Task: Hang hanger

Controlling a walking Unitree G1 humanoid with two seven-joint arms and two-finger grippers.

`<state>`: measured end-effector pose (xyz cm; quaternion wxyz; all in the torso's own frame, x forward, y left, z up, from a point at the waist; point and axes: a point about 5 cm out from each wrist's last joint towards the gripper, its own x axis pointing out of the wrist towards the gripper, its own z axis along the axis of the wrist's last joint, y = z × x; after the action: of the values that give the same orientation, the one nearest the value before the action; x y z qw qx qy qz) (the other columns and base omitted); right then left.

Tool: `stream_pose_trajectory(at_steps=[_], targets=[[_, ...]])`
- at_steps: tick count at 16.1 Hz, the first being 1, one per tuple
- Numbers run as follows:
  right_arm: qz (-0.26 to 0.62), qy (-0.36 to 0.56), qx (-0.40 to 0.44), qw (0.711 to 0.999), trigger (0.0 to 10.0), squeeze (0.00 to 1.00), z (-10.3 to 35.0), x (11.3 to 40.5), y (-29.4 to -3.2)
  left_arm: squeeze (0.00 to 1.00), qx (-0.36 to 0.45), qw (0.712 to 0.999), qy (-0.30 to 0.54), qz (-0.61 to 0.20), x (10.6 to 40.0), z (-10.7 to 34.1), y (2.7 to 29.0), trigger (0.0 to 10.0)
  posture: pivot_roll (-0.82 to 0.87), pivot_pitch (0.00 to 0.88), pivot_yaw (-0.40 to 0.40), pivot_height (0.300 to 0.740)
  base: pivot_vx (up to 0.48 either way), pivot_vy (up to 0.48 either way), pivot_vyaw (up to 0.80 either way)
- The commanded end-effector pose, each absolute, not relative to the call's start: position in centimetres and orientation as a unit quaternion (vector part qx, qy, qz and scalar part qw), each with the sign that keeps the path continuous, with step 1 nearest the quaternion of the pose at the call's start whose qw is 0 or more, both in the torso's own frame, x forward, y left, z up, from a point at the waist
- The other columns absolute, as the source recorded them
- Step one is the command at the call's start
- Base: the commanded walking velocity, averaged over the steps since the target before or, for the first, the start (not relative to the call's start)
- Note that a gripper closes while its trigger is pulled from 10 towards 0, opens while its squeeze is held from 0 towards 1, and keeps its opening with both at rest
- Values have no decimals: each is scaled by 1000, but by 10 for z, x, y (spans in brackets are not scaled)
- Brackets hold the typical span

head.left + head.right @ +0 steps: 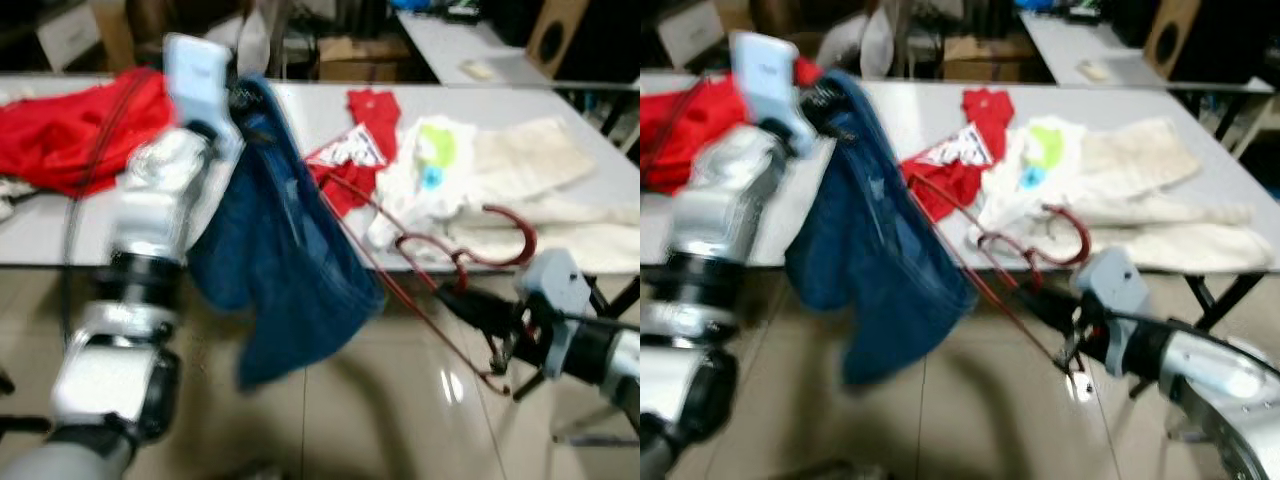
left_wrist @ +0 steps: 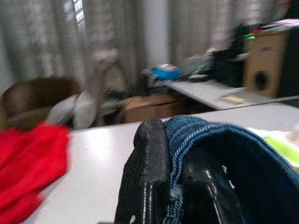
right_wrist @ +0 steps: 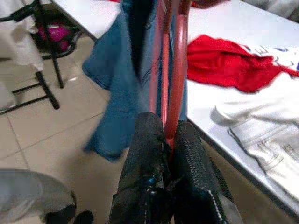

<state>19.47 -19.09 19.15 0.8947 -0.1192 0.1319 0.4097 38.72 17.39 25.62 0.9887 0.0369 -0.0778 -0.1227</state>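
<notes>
Red hanger in my right tool, denim in my left, both held out in front of the counter.

My right tool (image 3: 166, 140) is clamped on the red wire hanger (image 1: 440, 262), whose long axis slants up from that tool toward the blue denim garment (image 1: 285, 260); its hook curls just over the grey counter (image 1: 310, 110) edge. My left tool (image 2: 170, 172) pinches the denim's top hem above the counter's near edge, so the cloth hangs just beside the hanger's far end.

Motion blur softens both eye views; the blue garment (image 1: 280, 260) leaves the red hanger's (image 1: 420, 270) far end in view.
</notes>
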Motion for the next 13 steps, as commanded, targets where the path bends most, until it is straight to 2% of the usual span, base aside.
stream_pose_trajectory(at_steps=[1, 2, 7, 9, 13], targets=[[429, 139, -115, 885, 10000, 0, 195, 189, -191, 0, 42, 983, -112, -141, 390, 276, 161, 10000, 50, 8, 18, 740, 398, 0, 0], [446, 148, -112, 876, 10000, 0, 195, 186, -189, 0, 42, 983, -113, -141, 392, 276, 160, 10000, 49, 9, 17, 740, 394, 0, 0], [467, 164, -106, 863, 10000, 0, 196, 179, -189, 0, 63, 984, -104, -128, 397, 269, 159, 10000, 43, 10, 20, 740, 399, 0, 0], [482, 168, -99, 854, 10000, 0, 195, 176, -183, 0, 40, 978, -123, -162, 398, 279, 147, 10000, 42, 8, 21, 740, 398, 0, 0], [494, 170, -97, 847, 10000, 0, 192, 176, -174, 0, 32, 973, -138, -183, 397, 286, 137, 10000, 42, 7, 22, 740, 400, 0, 0]])
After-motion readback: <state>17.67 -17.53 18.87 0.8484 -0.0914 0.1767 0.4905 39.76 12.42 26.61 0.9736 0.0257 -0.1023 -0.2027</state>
